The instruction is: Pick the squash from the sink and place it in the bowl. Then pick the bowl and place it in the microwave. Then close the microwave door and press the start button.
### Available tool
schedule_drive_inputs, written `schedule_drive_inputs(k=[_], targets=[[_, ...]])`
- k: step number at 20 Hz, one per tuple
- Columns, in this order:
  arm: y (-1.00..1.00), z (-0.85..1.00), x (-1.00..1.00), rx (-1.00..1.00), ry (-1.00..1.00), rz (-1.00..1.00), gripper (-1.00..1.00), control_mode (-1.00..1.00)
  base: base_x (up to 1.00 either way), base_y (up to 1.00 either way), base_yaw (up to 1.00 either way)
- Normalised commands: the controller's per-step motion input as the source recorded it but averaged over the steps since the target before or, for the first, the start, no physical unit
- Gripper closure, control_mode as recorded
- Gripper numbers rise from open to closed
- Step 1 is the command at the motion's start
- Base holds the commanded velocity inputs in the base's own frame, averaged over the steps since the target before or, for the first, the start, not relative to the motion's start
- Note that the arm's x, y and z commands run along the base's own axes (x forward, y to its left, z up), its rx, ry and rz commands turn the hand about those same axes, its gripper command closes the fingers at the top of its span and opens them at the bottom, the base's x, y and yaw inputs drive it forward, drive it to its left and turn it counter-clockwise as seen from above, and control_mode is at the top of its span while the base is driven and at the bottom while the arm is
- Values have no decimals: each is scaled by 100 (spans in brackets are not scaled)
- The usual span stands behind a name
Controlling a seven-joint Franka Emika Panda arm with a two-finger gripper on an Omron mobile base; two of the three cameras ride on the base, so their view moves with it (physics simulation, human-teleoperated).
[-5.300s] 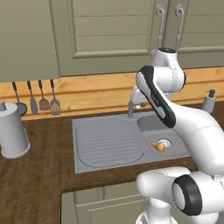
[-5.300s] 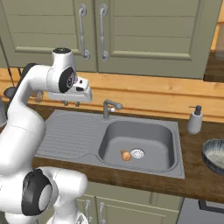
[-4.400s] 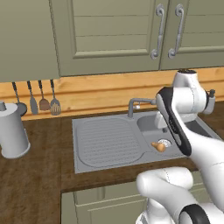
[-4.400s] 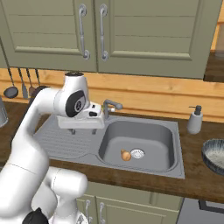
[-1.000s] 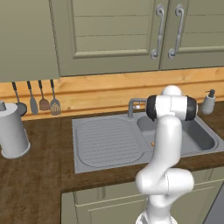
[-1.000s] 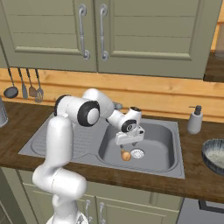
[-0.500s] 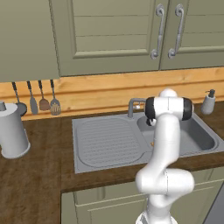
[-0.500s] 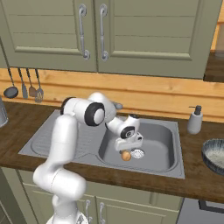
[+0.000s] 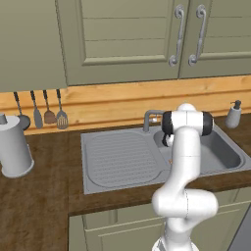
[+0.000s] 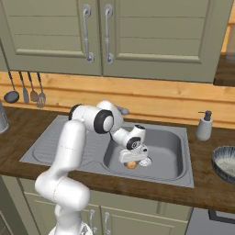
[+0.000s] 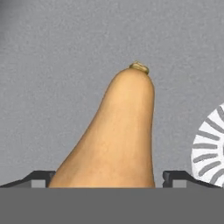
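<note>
White arm folded down into the grey matte sink [image 10: 179, 172], gripper [image 10: 131, 162] low over the small tan-orange squash [image 10: 131, 164].

The arm bends at its dark elbow joint over the sink's ribbed drainboard and reaches down into the rectangular basin, hand pointing at the basin floor. The squash lies on that floor just beside the round metal drain [image 11: 209, 151], narrow neck pointing away from the hand. The two dark fingertips [image 11: 38, 178] stand spread wide, one either side of the squash's rounder end, with no clear contact visible. The dark patterned bowl [image 10: 225, 164] sits on the wooden counter, well apart from the sink.
</note>
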Motion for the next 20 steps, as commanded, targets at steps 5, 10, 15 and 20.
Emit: schedule_drive_inputs(k=[5, 10, 15, 20], targets=[[2, 10, -48, 0, -2, 1, 100, -100, 0, 0, 0], [-1, 98, -81, 0, -26, 0, 100, -100, 0, 0, 0], [-1, 100, -43, 0, -38, -2, 100, -100, 0, 0, 0], [-7, 100, -27, 0, -23, -12, 100, -100, 0, 0, 0]])
